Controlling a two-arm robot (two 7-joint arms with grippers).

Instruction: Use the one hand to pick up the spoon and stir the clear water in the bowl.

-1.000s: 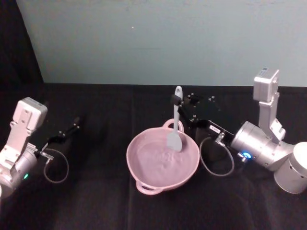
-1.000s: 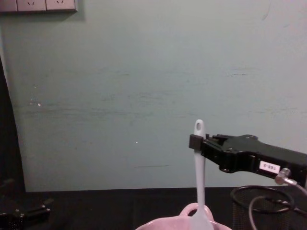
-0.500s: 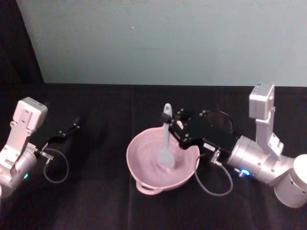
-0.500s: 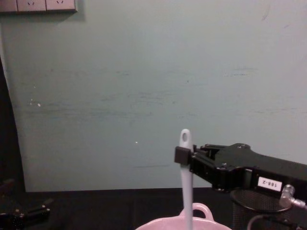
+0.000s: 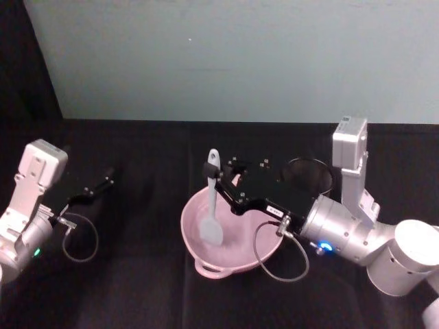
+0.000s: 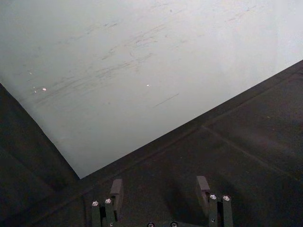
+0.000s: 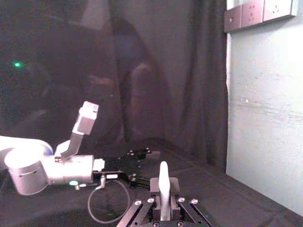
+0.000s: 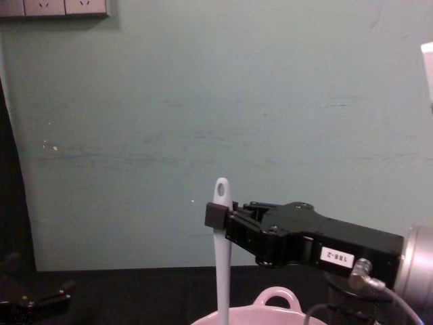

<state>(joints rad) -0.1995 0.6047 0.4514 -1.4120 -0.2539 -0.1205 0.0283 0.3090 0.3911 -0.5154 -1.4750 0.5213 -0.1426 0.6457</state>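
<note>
Right end effector (image 5: 218, 179) is clenched on the spoon (image 5: 212, 205), high on the handle. Spoon's upright, blade dipped in the bowl (image 5: 206, 266) near its 9 o'clock side. Left end effector (image 5: 106, 179) sits released, fingers apart, well off at the bowl's 9 o'clock.

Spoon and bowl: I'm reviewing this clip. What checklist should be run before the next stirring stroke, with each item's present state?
1. Grip: the right end effector is shut on the spoon high on its handle, just under the hole. Ok.
2. Blade placement: the blade is inside the bowl, toward its left side. Ok.
3. Spoon attitude: near upright in the chest view. Ok.
4. Blade clearance from the bowl's wall: cannot tell.
5. Water level in the bowl: cannot tell.
6. Other arm: the left end effector is open, off to the left and apart from the bowl. Ok.
</note>
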